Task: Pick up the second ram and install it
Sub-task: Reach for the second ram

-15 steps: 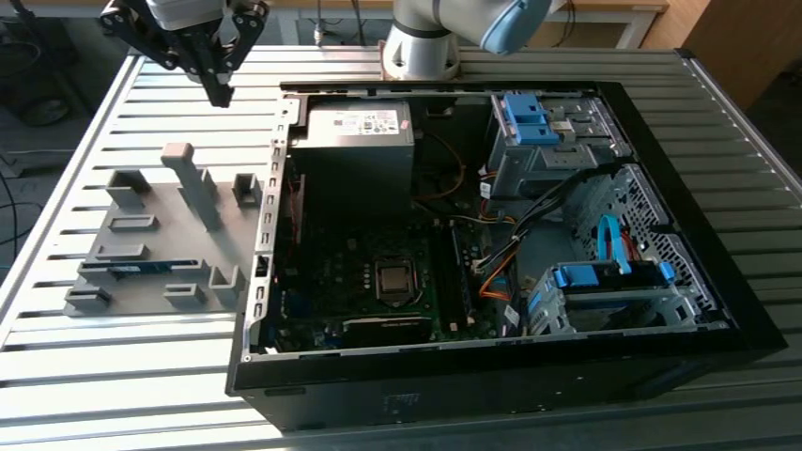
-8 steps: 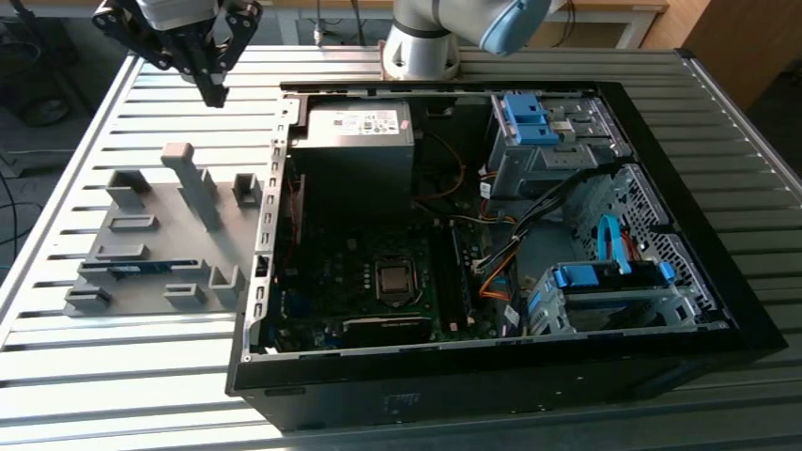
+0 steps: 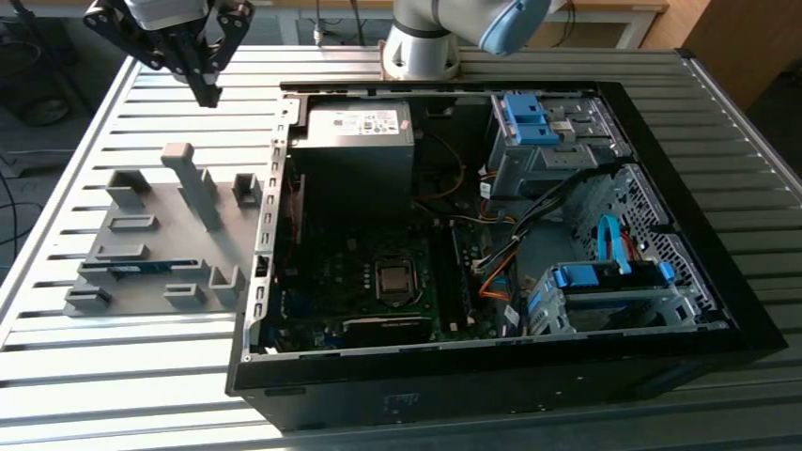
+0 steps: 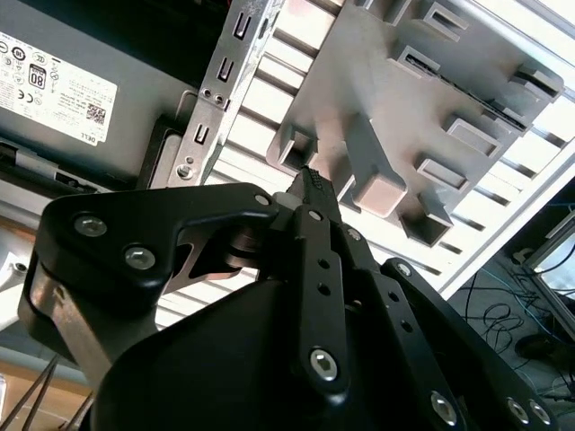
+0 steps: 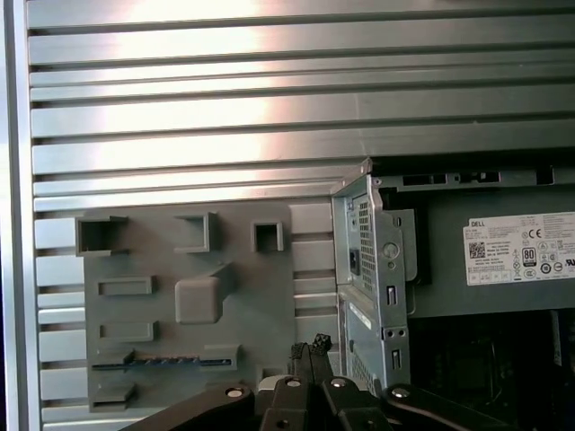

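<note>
We see our arm [image 3: 420, 42] rising on its grey base at the top of the exterior view, with a pale blue joint cap [image 3: 514, 23] just to the right of it. Our gripper [image 3: 208, 92] hangs toward the exterior view's left, well apart from the base, and points down with a slight tilt. Its black links [image 3: 126, 33] spread out on either side and narrow to a single point. In the second wrist view our fingers [image 4: 314, 211] lie pressed flat together with nothing between them. In the first wrist view the fingertips [image 5: 301, 355] meet the same way.
</note>
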Motion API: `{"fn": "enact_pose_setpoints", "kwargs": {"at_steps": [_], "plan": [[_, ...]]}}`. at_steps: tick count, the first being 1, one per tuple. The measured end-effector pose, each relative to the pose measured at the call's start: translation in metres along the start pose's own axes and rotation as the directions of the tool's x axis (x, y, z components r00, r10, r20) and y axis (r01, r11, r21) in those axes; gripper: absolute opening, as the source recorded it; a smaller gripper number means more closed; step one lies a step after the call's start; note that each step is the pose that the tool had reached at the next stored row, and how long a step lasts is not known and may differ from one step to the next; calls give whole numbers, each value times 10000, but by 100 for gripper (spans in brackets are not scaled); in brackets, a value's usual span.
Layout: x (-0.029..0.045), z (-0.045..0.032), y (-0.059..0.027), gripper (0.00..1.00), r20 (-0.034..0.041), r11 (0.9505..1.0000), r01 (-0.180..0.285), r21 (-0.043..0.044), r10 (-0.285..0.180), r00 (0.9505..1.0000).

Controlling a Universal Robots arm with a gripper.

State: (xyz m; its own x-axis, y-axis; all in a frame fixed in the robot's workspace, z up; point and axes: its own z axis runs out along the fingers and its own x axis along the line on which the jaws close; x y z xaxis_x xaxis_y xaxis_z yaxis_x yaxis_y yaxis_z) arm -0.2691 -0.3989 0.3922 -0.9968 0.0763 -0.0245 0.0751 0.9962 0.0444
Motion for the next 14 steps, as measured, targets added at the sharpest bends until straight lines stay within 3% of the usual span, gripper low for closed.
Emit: {"fn": "enact_pose_setpoints", "kwargs": {"at_steps": [14], "plan": [[91,-3,-7,11,0,10000,0,0,0,10000]]}}
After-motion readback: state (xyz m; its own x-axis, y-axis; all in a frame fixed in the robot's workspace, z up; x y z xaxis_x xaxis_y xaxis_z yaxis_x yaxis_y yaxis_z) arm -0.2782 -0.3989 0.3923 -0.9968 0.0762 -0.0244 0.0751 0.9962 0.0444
